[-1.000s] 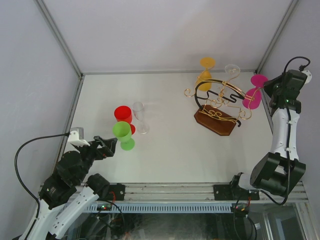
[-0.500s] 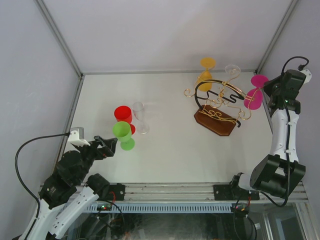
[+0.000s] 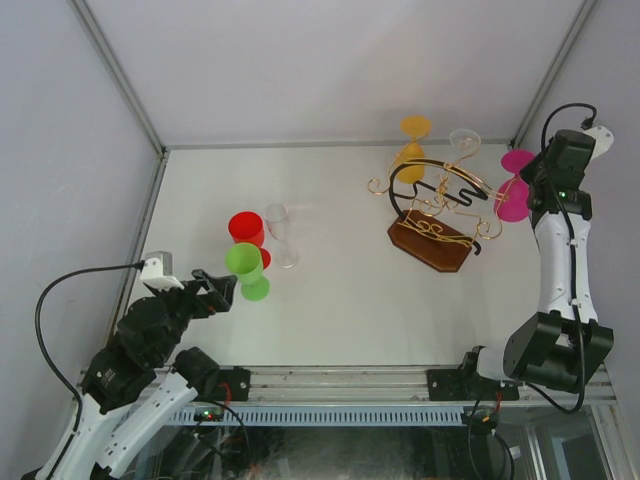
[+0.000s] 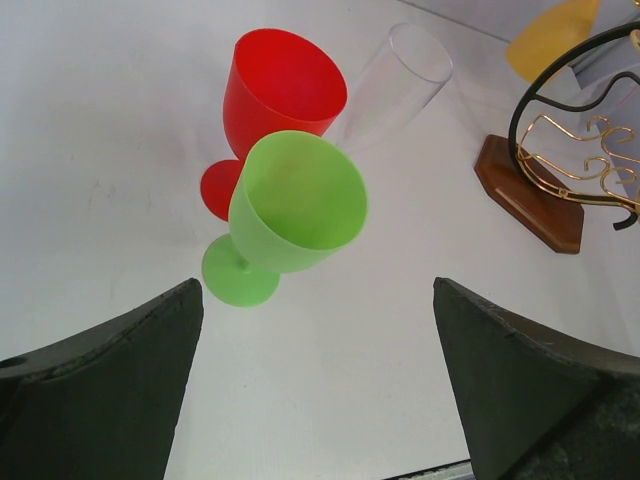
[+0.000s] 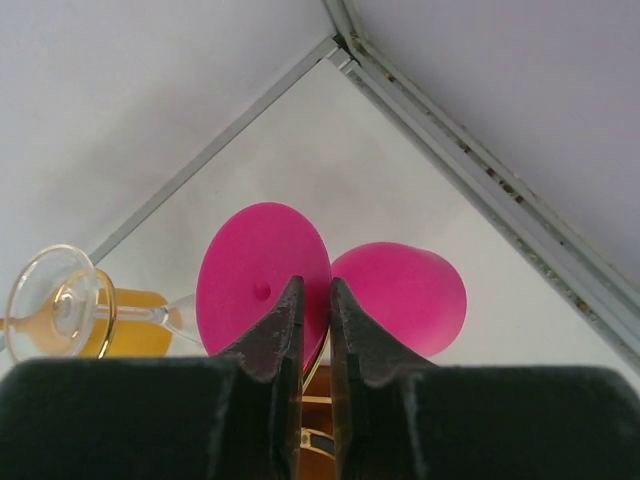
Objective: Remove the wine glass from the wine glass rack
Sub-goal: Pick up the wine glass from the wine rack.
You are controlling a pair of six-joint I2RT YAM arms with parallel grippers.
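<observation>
My left pincer [image 4: 315, 288] hangs wide open, well left of the rack [image 3: 432, 242], near the green glass [image 4: 300, 200] on the bench [image 3: 350, 300]. My right pincer [image 5: 311, 292] is narrow, clamped on the stem of the pink glass [image 5: 262, 285], just right of the rack's gold arms. If the foot catches a curled end, I judge the rack could tip, shaking off the 2 hanging there, the yellow glass [image 3: 413, 140] and the clear glass [image 3: 463, 140].

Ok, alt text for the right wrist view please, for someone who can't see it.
The right gripper is pinched shut, apparently on the stem of a magenta plastic wine glass, its round foot facing the camera and bowl behind. A clear wine glass and an orange wine glass show at far left.
</observation>
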